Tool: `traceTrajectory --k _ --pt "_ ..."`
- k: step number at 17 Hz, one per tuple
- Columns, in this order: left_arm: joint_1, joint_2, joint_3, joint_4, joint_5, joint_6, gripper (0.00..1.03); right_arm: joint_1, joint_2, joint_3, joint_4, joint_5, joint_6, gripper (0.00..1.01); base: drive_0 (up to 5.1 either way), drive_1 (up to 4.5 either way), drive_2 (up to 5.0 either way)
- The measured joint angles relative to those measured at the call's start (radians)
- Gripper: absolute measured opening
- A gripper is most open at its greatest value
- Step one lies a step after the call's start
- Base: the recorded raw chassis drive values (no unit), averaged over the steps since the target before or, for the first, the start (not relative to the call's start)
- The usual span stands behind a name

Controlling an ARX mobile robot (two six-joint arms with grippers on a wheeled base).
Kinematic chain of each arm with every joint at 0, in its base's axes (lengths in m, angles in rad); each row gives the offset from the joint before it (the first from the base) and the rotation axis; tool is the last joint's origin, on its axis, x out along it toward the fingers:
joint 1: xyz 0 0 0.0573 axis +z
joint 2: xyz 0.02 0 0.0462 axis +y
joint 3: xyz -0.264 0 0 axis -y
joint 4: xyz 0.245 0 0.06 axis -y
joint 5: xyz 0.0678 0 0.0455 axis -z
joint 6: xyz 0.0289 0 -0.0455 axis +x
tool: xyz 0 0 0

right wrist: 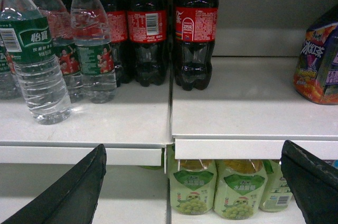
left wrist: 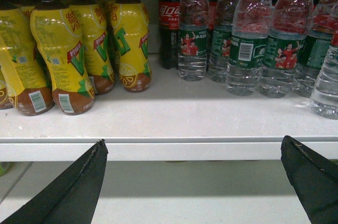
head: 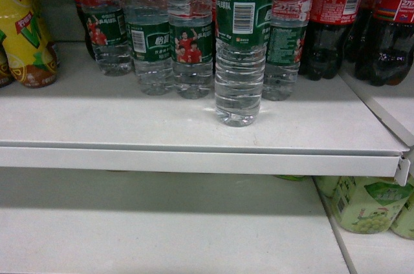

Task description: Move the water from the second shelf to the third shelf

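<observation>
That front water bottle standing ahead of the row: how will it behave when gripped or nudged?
The front water bottle looks full, so probably heavy for its size. Its thin ribbed walls may flex under a squeeze. Tall on a narrow base, it could tip against the bottles behind if pushed high.

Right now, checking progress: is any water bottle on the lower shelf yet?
No, the lower shelf is bare at that spot; the water bottles stand above.

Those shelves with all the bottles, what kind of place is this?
Most likely a shop's drinks aisle, or a mock-up of one. White metal shelves carry rows of identical stock: water bottles, cola bottles and yellow tea bottles, each kind grouped together, with green grape drinks below.
</observation>
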Motion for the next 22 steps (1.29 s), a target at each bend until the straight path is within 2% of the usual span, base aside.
traceTrajectory --k 20,21,22 --pt "0.000 0.000 0.000 0.000 0.000 0.000 0.98 0.000 0.000 0.000 0.000 0.000 0.000 0.98 0.0 0.00 0.0" --pt "0.000 0.000 0.000 0.000 0.000 0.000 0.98 0.000 0.000 0.000 -0.002 0.001 0.007 0.98 0.0 0.00 0.0" --pt "0.000 0.000 0.000 0.000 0.000 0.000 0.98 -0.001 0.014 0.001 0.015 0.005 0.072 0.98 0.0 0.00 0.0"
